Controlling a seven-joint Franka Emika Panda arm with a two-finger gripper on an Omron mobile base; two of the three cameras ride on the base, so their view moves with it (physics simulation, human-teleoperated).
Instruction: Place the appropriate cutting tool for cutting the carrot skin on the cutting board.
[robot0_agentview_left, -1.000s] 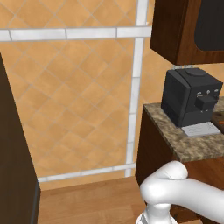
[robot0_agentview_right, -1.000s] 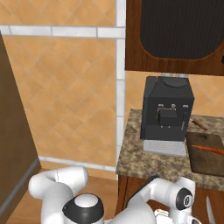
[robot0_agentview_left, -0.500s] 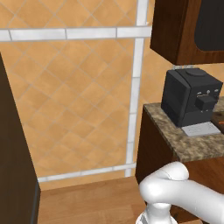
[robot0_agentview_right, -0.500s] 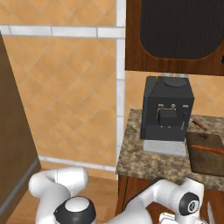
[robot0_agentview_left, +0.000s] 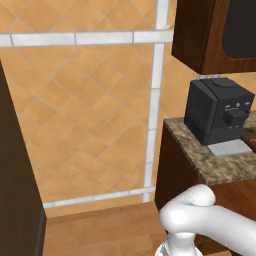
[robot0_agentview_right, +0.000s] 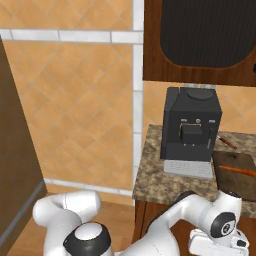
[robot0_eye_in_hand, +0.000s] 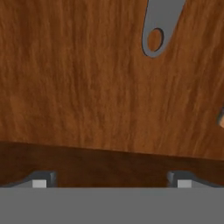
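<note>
Comparing the right base view with the one a second ago, the white wrist at the lower right of the frame has swung further right and turned its round dark joint toward the camera, while the coffee machine, counter and tiled wall sit in the same places, so the base has stayed put and only the arm has moved. In the left base view almost nothing differs: the white elbow still rises at the bottom right, below the counter edge.

In the hand view the gripper looks straight onto brown wood grain, with its two fingertips at the bottom corners of the frame, wide apart and holding nothing. A grey tool handle with an oval hole lies at the top edge of that frame, and a sliver of something tan peeks in at the right edge. I judge the handle to belong to the peeler, though its working end is cut off. The wood is the inside of the open drawer below the counter, not the cutting board seen at the right of the right base view, where the carrot lies on it.

The wrist's turn suggests the hand is lining up over the tool, with the grasp not yet begun.
</note>
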